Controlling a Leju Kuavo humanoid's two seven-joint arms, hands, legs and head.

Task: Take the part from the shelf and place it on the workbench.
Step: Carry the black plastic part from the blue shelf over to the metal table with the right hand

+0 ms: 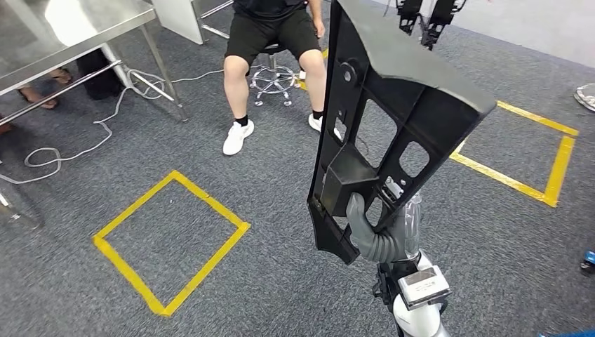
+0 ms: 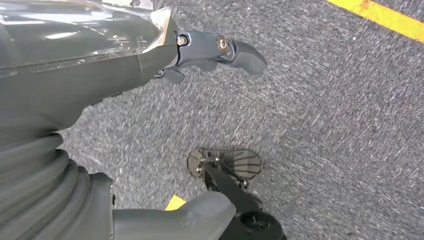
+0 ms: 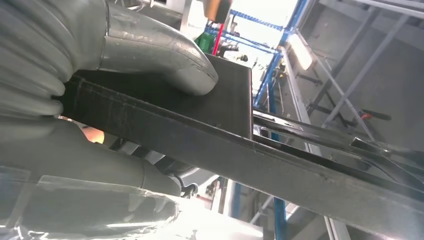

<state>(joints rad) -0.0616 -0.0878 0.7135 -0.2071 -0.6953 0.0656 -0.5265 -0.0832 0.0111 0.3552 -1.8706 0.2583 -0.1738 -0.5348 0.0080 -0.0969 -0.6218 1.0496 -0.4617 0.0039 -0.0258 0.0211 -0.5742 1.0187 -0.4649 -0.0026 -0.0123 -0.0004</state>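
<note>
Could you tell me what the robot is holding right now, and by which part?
The right hand grips the black part near its lower end; left hand holds nothing.

part point(image 1: 393, 105) in right hand point(image 1: 382, 235), seated person point(image 1: 273, 42) behind, table point(image 1: 63, 28) far left

Grey carpet point(image 1: 281, 281) is covering the floor, with two yellow tape squares point(image 1: 168, 239) marked on it. A steel table point(image 1: 63, 35) is standing at one side, white cable point(image 1: 77, 151) trailing beneath, and a person point(image 1: 273, 42) is sitting on a wheeled stool point(image 1: 272, 74)
</note>
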